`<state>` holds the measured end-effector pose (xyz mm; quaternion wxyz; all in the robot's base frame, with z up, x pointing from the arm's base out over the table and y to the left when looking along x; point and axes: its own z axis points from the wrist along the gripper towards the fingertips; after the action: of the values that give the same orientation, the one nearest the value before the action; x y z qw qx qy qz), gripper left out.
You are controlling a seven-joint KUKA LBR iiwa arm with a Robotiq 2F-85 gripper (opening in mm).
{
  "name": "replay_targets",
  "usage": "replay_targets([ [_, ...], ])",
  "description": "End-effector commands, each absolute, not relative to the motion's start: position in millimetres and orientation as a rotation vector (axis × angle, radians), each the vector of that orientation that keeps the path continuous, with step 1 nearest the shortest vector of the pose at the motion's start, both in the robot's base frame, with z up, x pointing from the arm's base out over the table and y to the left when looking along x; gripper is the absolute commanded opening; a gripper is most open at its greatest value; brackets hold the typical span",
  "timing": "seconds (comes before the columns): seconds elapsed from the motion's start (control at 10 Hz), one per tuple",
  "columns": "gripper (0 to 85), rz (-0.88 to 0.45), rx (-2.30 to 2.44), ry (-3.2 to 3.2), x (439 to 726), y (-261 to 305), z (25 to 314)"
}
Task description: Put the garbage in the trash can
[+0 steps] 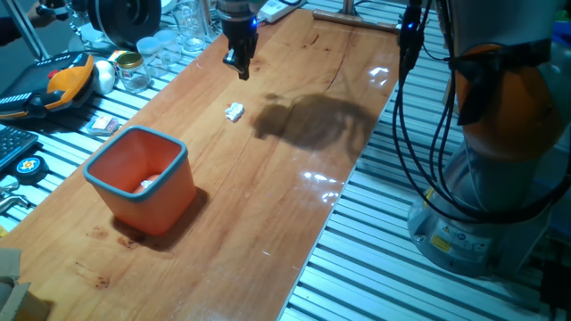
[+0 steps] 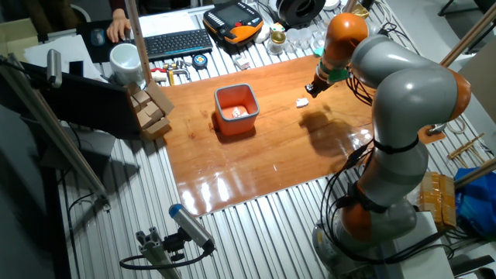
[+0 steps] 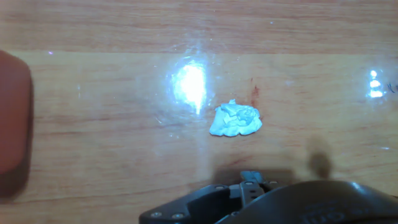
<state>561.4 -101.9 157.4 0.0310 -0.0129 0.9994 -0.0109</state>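
The garbage (image 1: 235,111), a tiny white crumpled scrap, lies on the wooden table, also in the other fixed view (image 2: 302,102). In the hand view it sits near the middle (image 3: 235,119). My gripper (image 1: 241,69) hangs above the table just behind the scrap, apart from it, shut and empty; it also shows in the other fixed view (image 2: 316,87). Only one dark finger (image 3: 261,199) shows at the hand view's bottom edge. The orange trash can (image 1: 165,201) with a light blue rim stands to the left (image 2: 236,125), with a white scrap inside. Its side shows at the hand view's left edge (image 3: 12,118).
Clear glass jars (image 1: 156,49) and clutter stand behind the table's far left corner. A keyboard (image 2: 174,43), a white mug (image 2: 124,60) and wooden blocks (image 2: 151,108) lie beyond the table. The robot base (image 1: 500,178) stands at the right.
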Motion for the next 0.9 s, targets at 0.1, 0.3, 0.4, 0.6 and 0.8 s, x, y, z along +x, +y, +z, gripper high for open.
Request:
replay_targets([
  [0.1,0.0,-0.050,-0.016,3.083,563.8,-98.6,149.7],
  [0.3,0.0,-0.042,-0.002,3.092,565.0,-96.8,145.3],
  [0.4,0.0,-0.038,-0.002,3.101,564.3,-97.9,146.1],
  [0.6,0.0,-0.054,0.010,3.096,564.3,-97.7,144.1],
  [0.8,0.0,0.022,0.014,3.092,564.3,-97.7,144.1],
])
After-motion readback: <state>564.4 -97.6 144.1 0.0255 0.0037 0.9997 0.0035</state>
